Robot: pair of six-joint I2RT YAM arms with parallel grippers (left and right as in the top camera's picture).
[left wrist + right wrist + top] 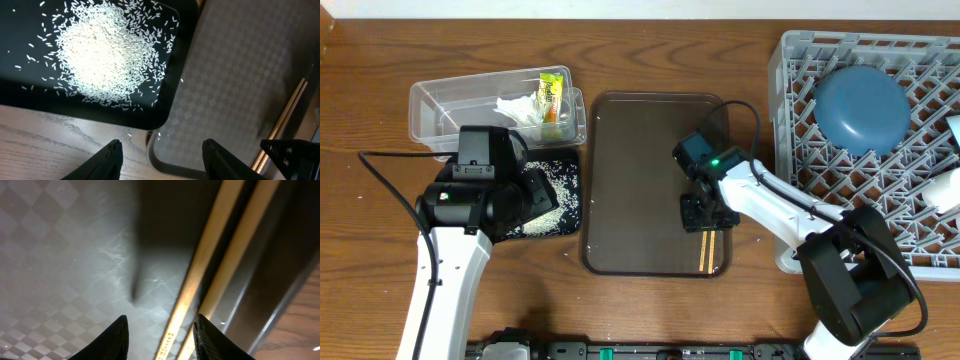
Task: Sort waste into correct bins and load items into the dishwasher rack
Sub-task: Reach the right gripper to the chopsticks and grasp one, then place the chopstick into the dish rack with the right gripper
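Two wooden chopsticks (710, 252) lie side by side at the near right of the brown serving tray (640, 180). My right gripper (706, 212) is open just above their middles. In the right wrist view its fingers (160, 335) straddle one chopstick (215, 245), and the other lies by the right finger. My left gripper (162, 160) is open and empty over the table by the near corner of the black tray (30, 85), which holds a heap of rice (105, 50). The clear tub (440, 105) holds tissue (520, 108) and the yellow-green wrapper (552, 98). The blue bowl (862, 107) lies upside down in the grey rack (800, 150).
Pale items (948, 190) sit at the rack's right edge, cut off by the frame. The black tray (565, 200) lies close beside the brown tray's left rim. A few rice grains lie loose on the wood near that tray's corner (130, 134).
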